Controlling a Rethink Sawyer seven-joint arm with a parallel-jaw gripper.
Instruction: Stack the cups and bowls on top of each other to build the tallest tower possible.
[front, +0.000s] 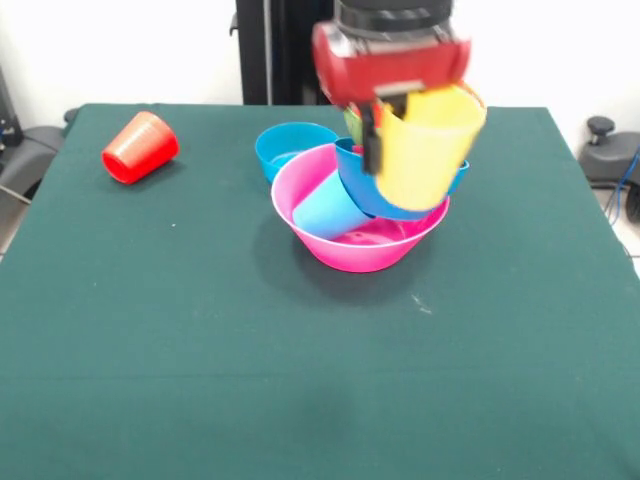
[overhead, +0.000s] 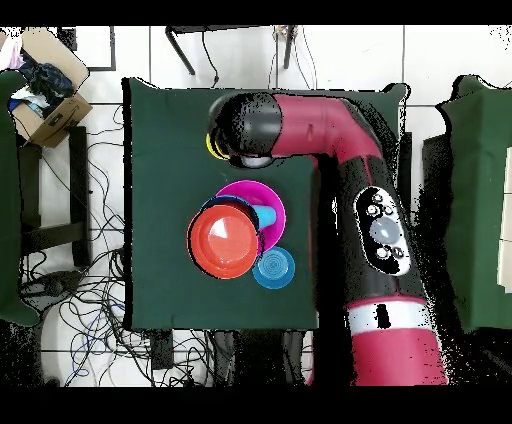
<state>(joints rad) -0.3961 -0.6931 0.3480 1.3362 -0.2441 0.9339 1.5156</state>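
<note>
Three cups show in the front view: a glossy yellow plastic tumbler (front: 428, 148) carried by the red-and-black gripper (front: 385, 120), whose dark finger lies against the cup's side, so the hand is closed on it, though the second finger is hidden; a light blue plastic tumbler (front: 328, 207) lying on its side inside the large pink plastic bowl (front: 355, 250); and a red plastic tumbler (front: 140, 147) tipped over on the green table cloth (front: 200, 350), well apart from the rest. The yellow cup hangs in the air on the near side of the pink bowl, in front of a large blue plastic bowl (front: 372, 195) that leans tilted in the pink one. A small blue plastic bowl (front: 290, 145) stands on the cloth just beside the pink bowl's far rim, and a sliver of green shows behind the gripper, too hidden to name. From overhead, the red arm (overhead: 330, 130) reaches across the table and covers the gripper, with only a yellow edge (overhead: 210, 145) peeking out; a wide red-orange disc (overhead: 228, 243) overlaps the pink bowl (overhead: 262, 192), and I cannot tell what it is; the small blue bowl (overhead: 273, 268) sits beside them. As I judge it, the tower is partly built, though its pieces sit crooked rather than nested, and the red cup, small blue bowl and yellow cup remain unplaced.
</note>
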